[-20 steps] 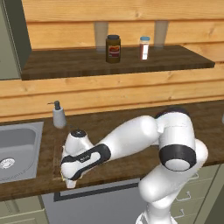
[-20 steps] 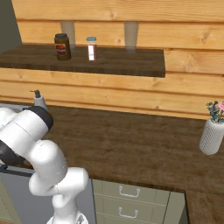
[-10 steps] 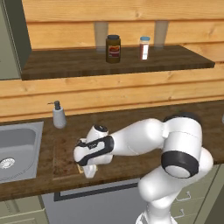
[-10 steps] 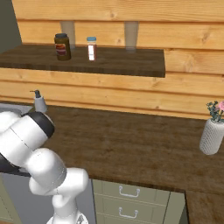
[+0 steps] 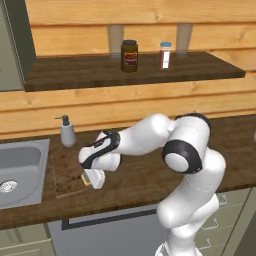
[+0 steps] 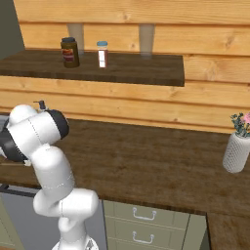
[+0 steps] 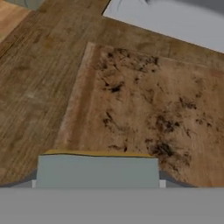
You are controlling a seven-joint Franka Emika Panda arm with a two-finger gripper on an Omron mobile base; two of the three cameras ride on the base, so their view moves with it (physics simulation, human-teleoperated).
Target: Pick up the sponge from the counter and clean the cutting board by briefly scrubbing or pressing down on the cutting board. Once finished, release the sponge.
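one second is enough for a clear shift: in the left base view my arm has swung from the front edge of the bench (image 5: 150, 185) inward and to the right, and the tool (image 5: 93, 181) now hangs over the right part of the cutting board (image 5: 67, 172) instead of over the bench lip. the sponge (image 5: 86, 179) has come along with it; i see a sliver of yellow at the tool's lower left side, so i read the tool as closed on the sponge, carrying it.

the hand view backs this up. the sponge (image 7: 97, 169) sits right at the bottom with its grey-blue face towards the camera and a thin yellow edge above it, and beyond it the cutting board (image 7: 148, 113) spreads out with its dark stains and its lighter rim on the left. my judgement is that the pick-up is done and the sponge is placed above the board, so pressing down or scrubbing is the step at hand, with release after that.

several things i cannot make out. the fingertips are hidden behind the sponge, so i cannot see the grip itself. whether the sponge already touches the board or hovers just above it is not clear from either view. in the right base view the arm's own body blocks the board and the tool. the board's near right part is covered by the arm in the left base view.
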